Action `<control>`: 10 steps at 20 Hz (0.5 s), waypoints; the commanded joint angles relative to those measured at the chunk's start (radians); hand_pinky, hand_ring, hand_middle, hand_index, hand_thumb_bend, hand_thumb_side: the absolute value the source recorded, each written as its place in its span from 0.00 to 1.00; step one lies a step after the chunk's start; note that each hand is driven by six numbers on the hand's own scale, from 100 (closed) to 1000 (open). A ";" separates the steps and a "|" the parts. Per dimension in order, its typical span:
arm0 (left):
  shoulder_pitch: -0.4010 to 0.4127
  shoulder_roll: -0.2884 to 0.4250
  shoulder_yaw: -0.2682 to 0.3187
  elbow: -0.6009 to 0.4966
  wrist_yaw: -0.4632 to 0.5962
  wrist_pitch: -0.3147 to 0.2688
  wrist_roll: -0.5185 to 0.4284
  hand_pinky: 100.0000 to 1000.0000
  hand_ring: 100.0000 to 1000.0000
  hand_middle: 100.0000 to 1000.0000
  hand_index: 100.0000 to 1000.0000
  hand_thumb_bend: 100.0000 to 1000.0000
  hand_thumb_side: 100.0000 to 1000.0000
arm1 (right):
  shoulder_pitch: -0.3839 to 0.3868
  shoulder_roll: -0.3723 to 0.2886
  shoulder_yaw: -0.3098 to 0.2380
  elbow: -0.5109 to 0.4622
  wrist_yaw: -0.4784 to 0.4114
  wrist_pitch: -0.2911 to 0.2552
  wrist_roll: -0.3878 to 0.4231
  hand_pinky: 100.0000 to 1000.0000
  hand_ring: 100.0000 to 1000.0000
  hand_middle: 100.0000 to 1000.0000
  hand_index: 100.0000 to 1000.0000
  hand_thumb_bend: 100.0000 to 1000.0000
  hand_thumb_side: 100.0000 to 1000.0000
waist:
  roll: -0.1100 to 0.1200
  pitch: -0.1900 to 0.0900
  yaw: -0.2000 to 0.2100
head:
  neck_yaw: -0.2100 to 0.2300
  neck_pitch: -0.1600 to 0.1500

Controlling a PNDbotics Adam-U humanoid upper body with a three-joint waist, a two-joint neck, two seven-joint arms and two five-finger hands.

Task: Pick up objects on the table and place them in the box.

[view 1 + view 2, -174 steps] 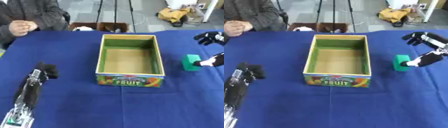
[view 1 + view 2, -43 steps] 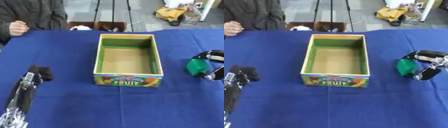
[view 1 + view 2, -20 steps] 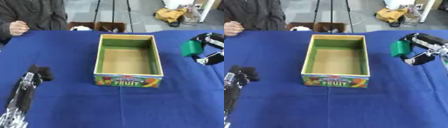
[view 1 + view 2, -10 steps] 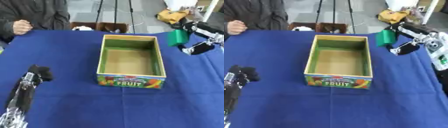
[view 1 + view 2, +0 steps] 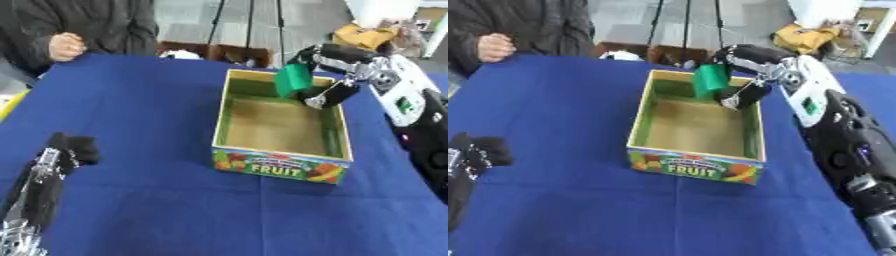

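Green block (image 5: 293, 80) in right robot hand (image 5: 325, 93), above "FRUIT" box (image 5: 282, 170)

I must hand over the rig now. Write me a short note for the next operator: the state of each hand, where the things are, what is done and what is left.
Right hand: shut on the green block, held over the far end of the fruit box, above its opening.
Left hand: low at the left of the table, holding nothing; I cannot tell how its fingers stand.
Done: the block is picked up and carried to the box.
Left: release the block into the box. The box looks empty inside so far.
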 commanded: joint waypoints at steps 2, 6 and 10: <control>-0.013 0.009 -0.001 -0.014 0.004 -0.001 -0.004 0.65 0.55 0.51 0.69 0.34 1.00 | -0.022 0.004 0.008 0.006 0.056 -0.031 0.012 0.73 0.58 0.30 0.37 0.00 0.03 | 0.004 -0.013 0.000 | -0.004 -0.008; -0.012 0.008 0.000 -0.014 0.003 0.000 -0.003 0.65 0.55 0.51 0.69 0.34 1.00 | -0.011 0.004 0.023 0.010 0.084 -0.063 0.039 0.79 0.68 0.47 0.52 0.10 0.17 | 0.005 -0.013 -0.007 | -0.001 -0.008; -0.009 0.008 0.001 -0.013 0.002 0.000 -0.002 0.65 0.55 0.51 0.69 0.34 1.00 | -0.003 -0.004 0.028 -0.001 0.086 -0.088 0.057 0.82 0.76 0.69 0.70 0.25 0.25 | 0.007 -0.014 -0.016 | 0.002 -0.007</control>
